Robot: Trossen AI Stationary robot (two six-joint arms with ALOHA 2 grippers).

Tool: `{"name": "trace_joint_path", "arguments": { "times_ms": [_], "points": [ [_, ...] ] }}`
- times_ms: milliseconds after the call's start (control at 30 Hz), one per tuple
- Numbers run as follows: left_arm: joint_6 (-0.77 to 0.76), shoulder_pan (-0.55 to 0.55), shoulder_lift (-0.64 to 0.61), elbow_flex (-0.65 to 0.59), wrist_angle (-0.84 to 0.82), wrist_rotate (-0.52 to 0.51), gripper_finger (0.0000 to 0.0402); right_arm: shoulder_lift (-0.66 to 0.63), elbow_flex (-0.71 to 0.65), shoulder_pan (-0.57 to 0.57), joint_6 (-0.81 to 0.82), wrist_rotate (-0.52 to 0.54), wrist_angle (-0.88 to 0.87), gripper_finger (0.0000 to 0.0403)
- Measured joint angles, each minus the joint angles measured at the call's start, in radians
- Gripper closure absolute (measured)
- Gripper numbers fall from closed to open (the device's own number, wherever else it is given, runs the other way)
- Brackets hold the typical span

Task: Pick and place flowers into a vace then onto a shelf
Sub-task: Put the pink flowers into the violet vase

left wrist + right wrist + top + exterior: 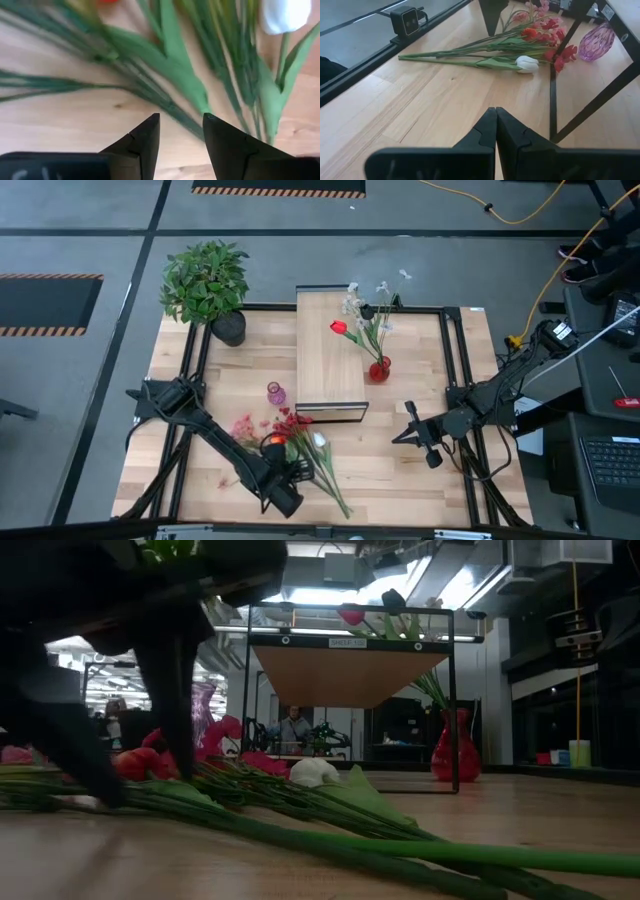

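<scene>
Loose flowers (300, 442) lie in a bundle on the tabletop near its front edge, blossoms toward the shelf (325, 350), green stalks (170, 75) toward the near edge. Among them is a white tulip (526, 63). My left gripper (181, 122) points steeply down over the stalks, open, with one stalk showing in the gap beyond its tips. I cannot tell whether it touches. A red vase (380, 368) with several flowers stands on the table right of the shelf. A pink glass vase (276, 393) stands on the table left of the shelf. My right gripper (496, 112) waits shut at the right.
A bushy potted plant (205, 280) stands at the far left corner. Black frame rails (455, 360) run around the table, and the shelf's thin black legs (555, 85) stand near the flowers. Bare wood lies between the flowers and my right gripper (408, 412).
</scene>
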Motion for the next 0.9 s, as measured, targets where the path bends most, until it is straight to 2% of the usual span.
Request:
{"name": "trace_joint_path", "arguments": {
  "times_ms": [767, 900],
  "points": [
    [0.001, 0.008, 0.03, 0.004, -0.053, 0.077, 0.0259, 0.0, 0.0, 0.0, 0.002, -0.007, -0.001, 0.0395],
    [0.004, -0.001, 0.031, 0.004, -0.052, 0.103, 0.0271, 0.0, 0.0, 0.0, 0.002, -0.008, -0.001, 0.0395]
  ]
}}
